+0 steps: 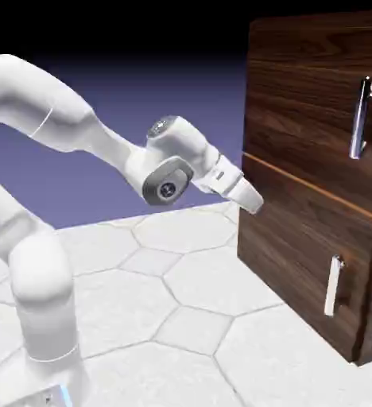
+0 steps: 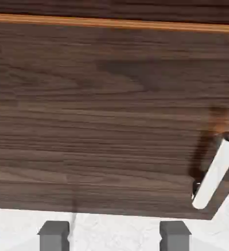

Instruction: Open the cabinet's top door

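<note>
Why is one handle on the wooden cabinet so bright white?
Hand view: the short bar handle looks washed out by glare, with a dark smudgy shadow beside it on the brown wood-grain door; exterior view: it's whitish too, while the longer silver handle shows dark reflections.

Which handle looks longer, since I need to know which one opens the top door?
The handle on the upper panel: it is longer than the one on the panel below.
</note>
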Tool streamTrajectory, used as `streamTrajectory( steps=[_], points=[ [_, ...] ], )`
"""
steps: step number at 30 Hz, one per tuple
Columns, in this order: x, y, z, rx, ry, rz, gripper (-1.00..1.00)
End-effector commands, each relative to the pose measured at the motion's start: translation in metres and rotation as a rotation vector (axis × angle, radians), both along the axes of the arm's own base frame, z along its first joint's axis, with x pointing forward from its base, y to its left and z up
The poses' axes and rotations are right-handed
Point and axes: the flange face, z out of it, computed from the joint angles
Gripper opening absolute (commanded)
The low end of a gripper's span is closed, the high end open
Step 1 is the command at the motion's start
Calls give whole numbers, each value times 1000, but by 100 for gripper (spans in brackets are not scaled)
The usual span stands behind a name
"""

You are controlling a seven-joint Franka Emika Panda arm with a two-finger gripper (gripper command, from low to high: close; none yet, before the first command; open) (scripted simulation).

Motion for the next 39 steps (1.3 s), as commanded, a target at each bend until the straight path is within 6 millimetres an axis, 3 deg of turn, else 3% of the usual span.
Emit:
streamTrajectory(
  steps=[1, 11, 21, 30, 39],
  points=[
    [2, 2, 7, -35, -17, 36, 0],
    [10, 18, 71, -411, -191, 349, 0],
    [12, 17, 119, -826, -347, 584, 0],
    [15, 2, 145, -1226, -446, 736, 0],
    [25, -27, 155, -1647, -484, 843, 0]
  ],
)
